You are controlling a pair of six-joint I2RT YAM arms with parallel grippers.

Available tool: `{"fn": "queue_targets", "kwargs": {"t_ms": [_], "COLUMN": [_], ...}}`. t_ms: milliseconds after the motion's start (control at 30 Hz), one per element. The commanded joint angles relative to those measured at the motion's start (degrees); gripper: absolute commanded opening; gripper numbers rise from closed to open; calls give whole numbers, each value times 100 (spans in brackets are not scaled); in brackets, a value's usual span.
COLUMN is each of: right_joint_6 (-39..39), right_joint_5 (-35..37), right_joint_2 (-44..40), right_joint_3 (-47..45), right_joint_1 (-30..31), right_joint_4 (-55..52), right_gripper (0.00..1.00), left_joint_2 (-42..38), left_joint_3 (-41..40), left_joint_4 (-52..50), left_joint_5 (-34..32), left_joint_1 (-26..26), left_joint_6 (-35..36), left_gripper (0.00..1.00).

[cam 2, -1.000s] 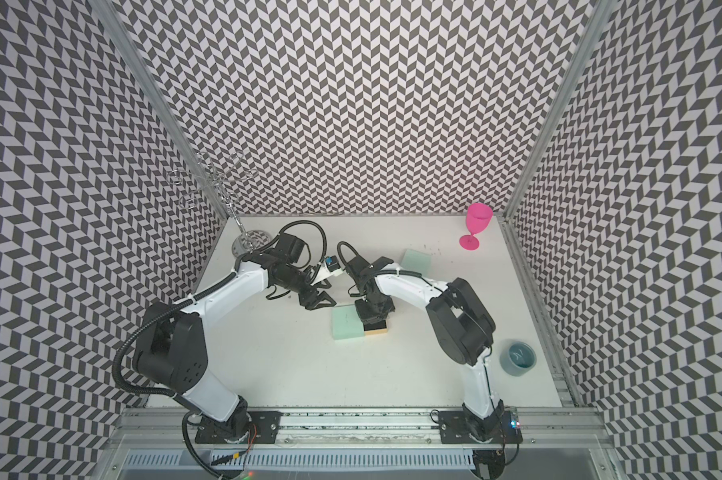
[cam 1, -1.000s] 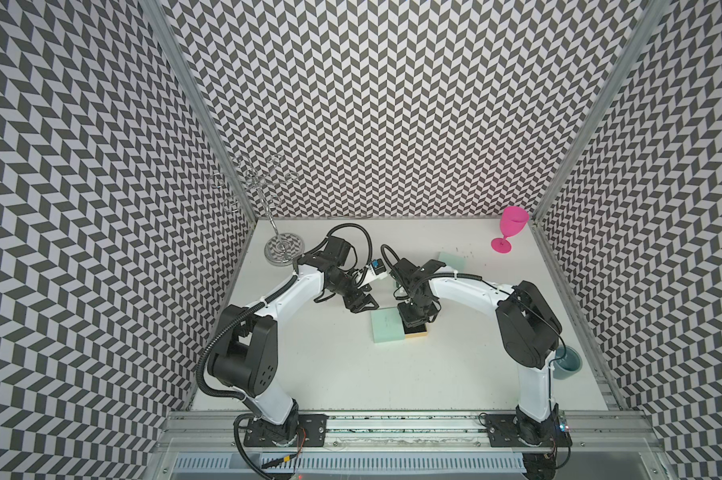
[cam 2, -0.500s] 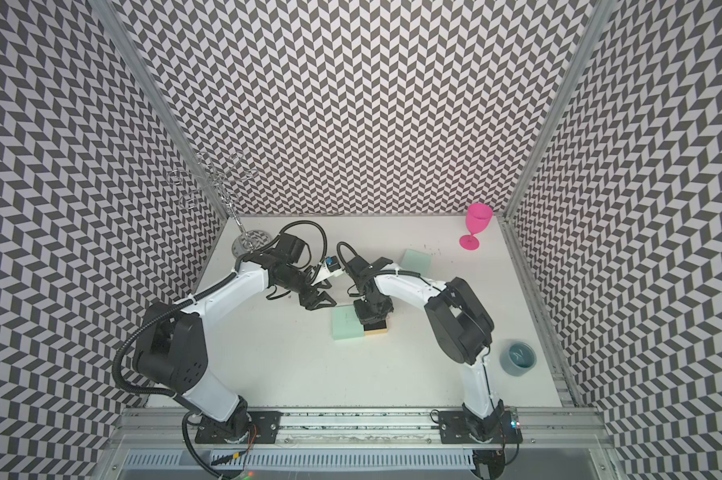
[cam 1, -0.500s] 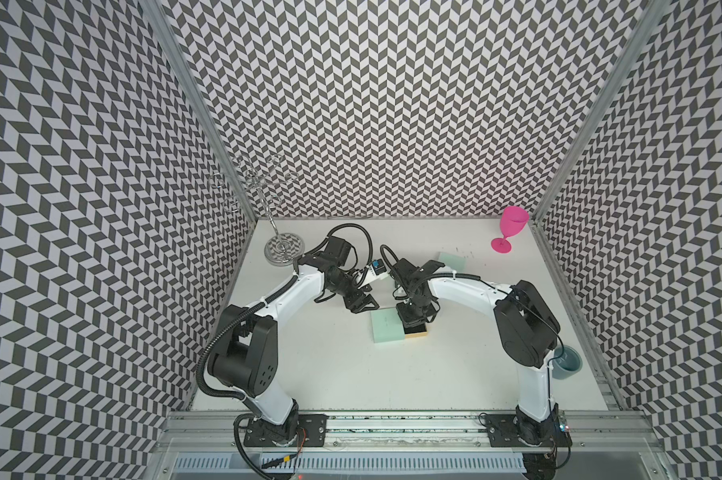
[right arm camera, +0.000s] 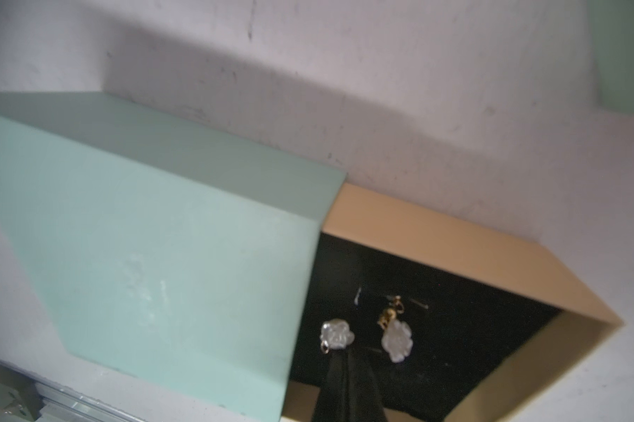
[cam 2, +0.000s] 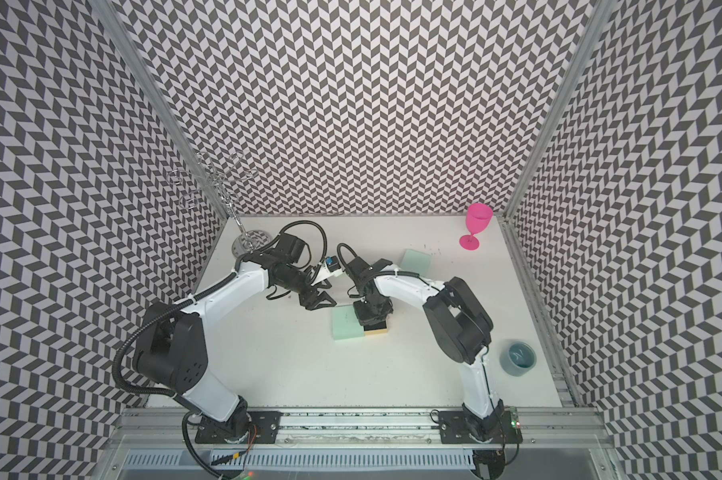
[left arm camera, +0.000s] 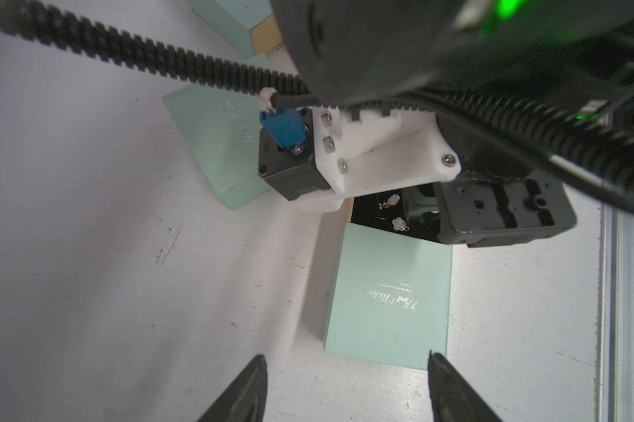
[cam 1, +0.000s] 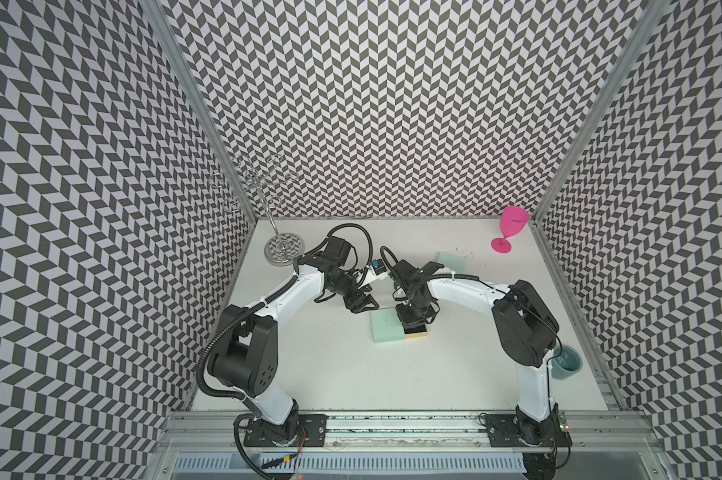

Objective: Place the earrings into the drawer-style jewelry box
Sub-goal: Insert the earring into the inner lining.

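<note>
1. The white table (cam 1: 351,374) carries both arms, which reach toward its centre.
2. A chrome wire stand (cam 1: 282,245) occupies the far left corner.
3. The jewelry box (cam 1: 386,328) lies flat at mid-table. It is a mint-green sleeve, and its tan drawer (cam 1: 417,334) is pulled out to the right. The drawer lining is black.
4. A second box (cam 1: 453,262), also mint green, lies farther back and to the right, apart from the first.
5. A pink goblet (cam 1: 511,228) stands upright in the far right corner. A teal cup (cam 1: 565,363) sits at the near right edge.
6. The left gripper (cam 1: 365,305) hangs just beside the far left corner of the sleeve. It is released, with its fingers (left arm camera: 242,391) spread and nothing between them.
7. The right gripper (right arm camera: 343,360) points down into the open drawer with its fingers pressed together. Whether they pinch anything cannot be told.
8. Two earrings (right arm camera: 336,336) are visible in the right wrist view, both inside the drawer on the lining. They are pale flower shapes, and the second (right arm camera: 396,338) has a gold fitting. The closed fingertips sit between them, closest to the first.
</note>
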Motion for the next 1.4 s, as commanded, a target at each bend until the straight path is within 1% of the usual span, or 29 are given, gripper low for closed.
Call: {"fn": "queue_targets", "kwargs": {"t_ms": [0,133,267,400,600,767,900,1033,1133,1200,1267,1367], "right_joint_6": [22,-86,-85,-19,-18,-14,47,-39,-150,-189,-200,-217], "right_joint_5": [-28,-43,201,384,417,453,304,121,55,-167,-354,-454], "right_joint_2": [151,213,26,-256,-475,-571,-830,-969,-954,-973,-932,-833], "right_joint_3": [-38,-59,-24,203,547,361,-168,-510,-431,-347,-254,-131], "right_joint_1": [8,12,12,-29,-84,-142,-518,-943,-1007,-1008,-982,-870], "right_joint_4": [174,89,-47,-269,-588,-570,-242,15,6,74,99,119], "right_gripper": [3,4,6,9,11,11,10,10,10,9,8,8], "left_joint_2": [-183,-182,-171,-163,-146,-166,-196,-190,-225,-250,-244,-242], "left_joint_3": [-51,-67,-35,-8,10,4,-149,-537,-562,-579,-633,-761], "left_joint_4": [-32,-41,-33,-38,-58,-128,-265,-117,-155,-114,-64,21], "left_joint_5": [104,102,101,111,129,32,-313,-810,-761,-702,-672,-629], "left_joint_1": [-14,-15,0,-2,-2,34,112,125,159,170,170,159], "left_joint_6": [74,78,77,85,103,107,318,583,551,462,389,311], "left_gripper": [70,70,70,70,70,70,68,68,67,67,67,67]}}
